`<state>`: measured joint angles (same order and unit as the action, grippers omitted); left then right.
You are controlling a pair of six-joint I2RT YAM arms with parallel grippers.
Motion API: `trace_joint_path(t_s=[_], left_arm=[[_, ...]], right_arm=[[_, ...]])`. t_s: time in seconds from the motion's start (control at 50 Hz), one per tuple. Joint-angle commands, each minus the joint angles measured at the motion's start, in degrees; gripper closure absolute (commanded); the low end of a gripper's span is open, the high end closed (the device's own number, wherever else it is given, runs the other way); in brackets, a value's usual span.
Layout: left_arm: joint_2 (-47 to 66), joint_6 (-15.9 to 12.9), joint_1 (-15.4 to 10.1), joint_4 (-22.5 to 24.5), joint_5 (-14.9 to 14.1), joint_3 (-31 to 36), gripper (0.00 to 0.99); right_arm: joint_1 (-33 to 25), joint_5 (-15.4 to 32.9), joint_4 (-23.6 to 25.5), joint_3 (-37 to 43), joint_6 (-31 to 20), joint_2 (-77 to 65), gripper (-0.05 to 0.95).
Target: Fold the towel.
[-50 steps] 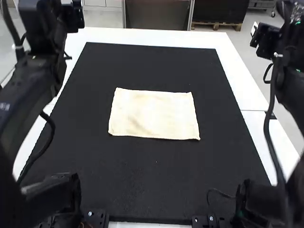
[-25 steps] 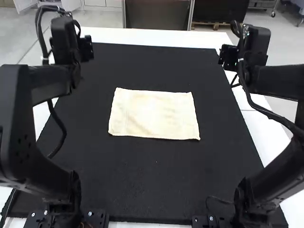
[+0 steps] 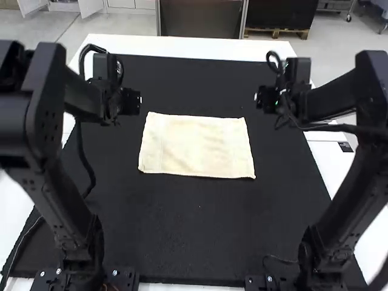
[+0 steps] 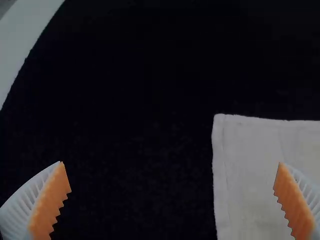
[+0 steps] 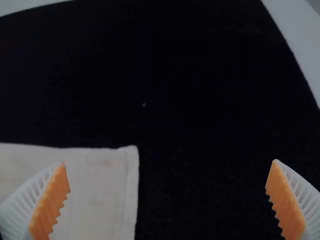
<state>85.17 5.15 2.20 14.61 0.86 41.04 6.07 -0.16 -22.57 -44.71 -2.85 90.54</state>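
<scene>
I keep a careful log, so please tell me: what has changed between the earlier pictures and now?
The left gripper and the right gripper have both moved inward, closer to the towel, from its two sides. Nothing was taken hold of. The towel stayed flat in its place.

The high view looks forward and down from above and behind the left arm [image 3: 51, 182] and right arm [image 3: 354, 194], far enough back to take in both arms, the black mat [image 3: 194, 236] and much of the white desk [image 3: 188, 46]. Each wrist view looks down from much nearer, the left one on the towel's [image 3: 197, 145] far left corner and the mat's left border, the right one on its far right corner and the mat's right border. The high view shares both corners with them.
</scene>
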Motion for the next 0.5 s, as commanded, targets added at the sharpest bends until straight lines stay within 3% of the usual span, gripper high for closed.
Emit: trace_joint_path(t_s=[0.0,0.1,0.48], left_arm=[[2.90,-1.10,-0.35,-0.46,-5.87,3.61,0.034],[6.50,-2.25,-0.26,-1.69,-7.19,5.99,0.036],[17.40,-8.31,-0.35,-3.27,-7.19,11.87,0.038]], right_arm=[[0.70,-3.18,0.59,-2.31,-0.49,2.27,0.00],[0.44,-4.41,0.95,-3.54,-0.31,4.91,0.00],[0.35,-7.92,1.21,-7.76,-0.31,15.54,-0.01]])
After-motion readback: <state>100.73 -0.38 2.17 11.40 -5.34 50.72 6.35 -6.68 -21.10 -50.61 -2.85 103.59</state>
